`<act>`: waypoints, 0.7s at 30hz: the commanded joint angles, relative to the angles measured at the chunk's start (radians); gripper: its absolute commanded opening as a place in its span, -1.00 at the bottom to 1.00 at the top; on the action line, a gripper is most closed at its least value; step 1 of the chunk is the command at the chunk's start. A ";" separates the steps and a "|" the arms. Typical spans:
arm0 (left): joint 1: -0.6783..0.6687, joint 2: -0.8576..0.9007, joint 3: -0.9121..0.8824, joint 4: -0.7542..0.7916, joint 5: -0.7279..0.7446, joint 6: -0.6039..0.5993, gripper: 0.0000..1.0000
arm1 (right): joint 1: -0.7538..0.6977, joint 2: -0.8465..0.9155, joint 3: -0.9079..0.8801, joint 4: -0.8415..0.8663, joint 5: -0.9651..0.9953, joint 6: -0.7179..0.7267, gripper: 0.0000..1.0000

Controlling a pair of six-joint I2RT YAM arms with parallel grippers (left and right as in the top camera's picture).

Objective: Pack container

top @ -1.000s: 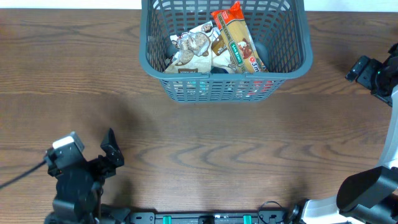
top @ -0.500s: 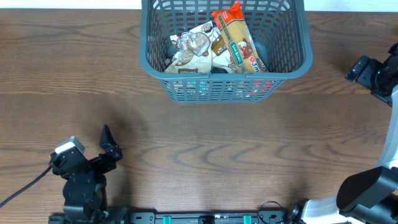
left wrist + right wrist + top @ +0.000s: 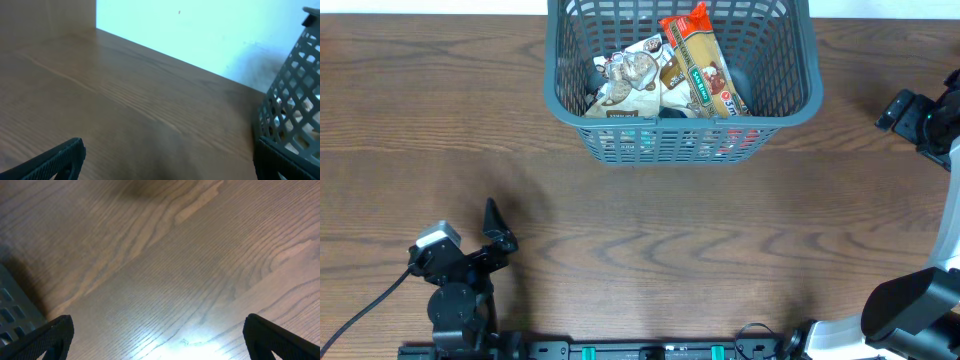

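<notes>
Left claw (image 3: 498,232), spread and empty, has drawn back to the near-left edge of the bench (image 3: 670,240). The right claw (image 3: 160,335), also spread, sits far right. The container (image 3: 680,118), far centre, holds a pasta packet (image 3: 700,70) and snack bags (image 3: 630,78); I judge packing done.

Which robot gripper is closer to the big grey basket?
Right. The right gripper sits just off the right side of the basket, level with its front rim. The left gripper is farther away, toward the table's front left.
</notes>
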 commanded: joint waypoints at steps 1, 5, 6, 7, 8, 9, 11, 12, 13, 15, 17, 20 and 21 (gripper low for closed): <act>0.008 -0.009 0.002 0.006 0.065 0.114 0.97 | 0.000 -0.004 -0.001 -0.001 0.003 0.011 0.98; 0.008 -0.009 -0.005 -0.002 0.104 0.168 0.97 | 0.000 -0.004 -0.001 -0.001 0.003 0.011 0.99; 0.008 -0.009 -0.013 -0.001 0.112 0.168 0.97 | 0.000 -0.004 -0.001 -0.001 0.003 0.011 0.98; 0.008 -0.009 -0.024 -0.001 0.127 0.168 0.97 | -0.001 -0.004 -0.001 -0.001 0.003 0.011 0.99; 0.008 -0.009 -0.033 -0.001 0.141 0.168 0.97 | 0.000 -0.004 -0.001 -0.001 0.003 0.011 0.99; 0.008 -0.009 -0.045 0.000 0.161 0.167 0.97 | 0.000 -0.004 -0.001 -0.001 0.003 0.011 0.99; 0.008 -0.009 -0.061 0.003 0.187 0.168 0.97 | -0.001 -0.004 -0.001 -0.001 0.003 0.011 0.98; 0.008 -0.009 -0.067 0.003 0.198 0.168 0.97 | -0.001 -0.004 -0.001 -0.001 0.003 0.011 0.98; 0.008 -0.009 -0.071 0.003 0.204 0.168 0.97 | -0.001 -0.004 -0.001 -0.001 0.003 0.011 0.99; 0.008 -0.009 -0.077 0.002 0.207 0.168 0.97 | 0.000 -0.004 -0.001 -0.001 0.003 0.011 0.99; 0.008 -0.009 -0.084 0.001 0.208 0.168 0.97 | -0.001 -0.004 -0.001 -0.001 0.003 0.011 0.98; 0.008 -0.009 -0.100 0.002 0.208 0.168 0.97 | 0.000 -0.004 -0.001 -0.001 0.003 0.011 0.99; 0.008 -0.009 -0.107 0.002 0.208 0.168 0.98 | -0.001 -0.004 -0.001 -0.001 0.003 0.011 0.99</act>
